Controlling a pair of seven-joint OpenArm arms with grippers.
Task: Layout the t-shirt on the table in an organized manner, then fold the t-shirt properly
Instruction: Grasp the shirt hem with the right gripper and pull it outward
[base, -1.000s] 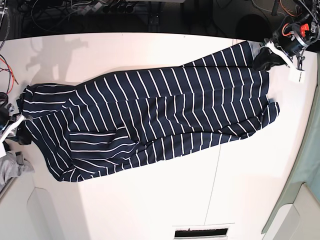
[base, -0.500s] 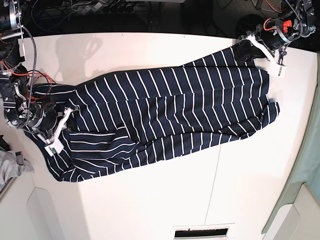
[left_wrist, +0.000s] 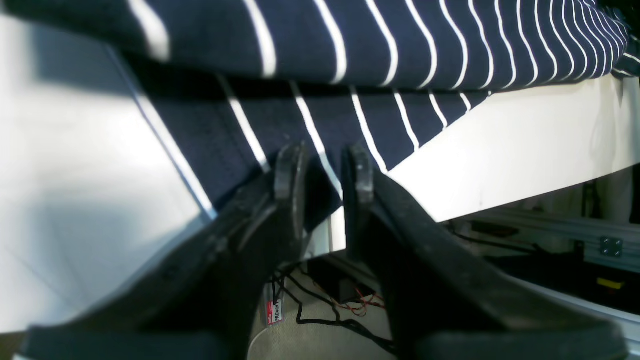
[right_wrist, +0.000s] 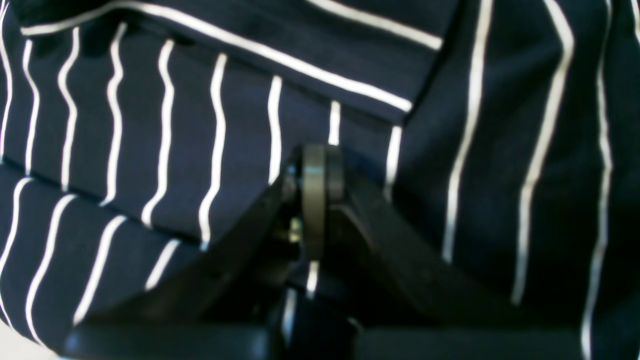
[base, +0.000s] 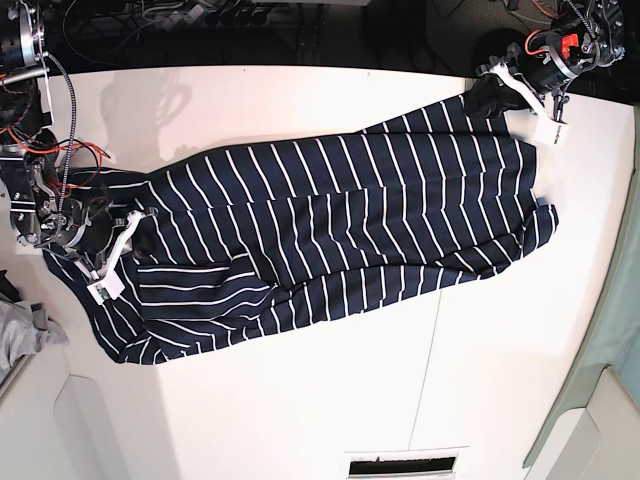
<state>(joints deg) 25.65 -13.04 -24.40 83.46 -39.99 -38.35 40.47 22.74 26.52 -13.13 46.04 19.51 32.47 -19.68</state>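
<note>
t-shirt (base: 330, 240) spread lengthwise across the table (base: 300, 400), bunched and creased, not yet flat. left gripper (left_wrist: 322, 170) at the table's far edge — jaws a narrow gap apart, dark striped cloth running between them; pinched or merely straddled, cannot tell. right gripper (right_wrist: 315, 200) jaws fully together, closed on a pinch of the striped cloth, which shifts along with them.

risks, as judged:
- left corner sits right at the table edge beside that claw — a loose hold could let it slide off.
- uneven pulls would deepen the overlapped fold ahead of the right claw.
</note>
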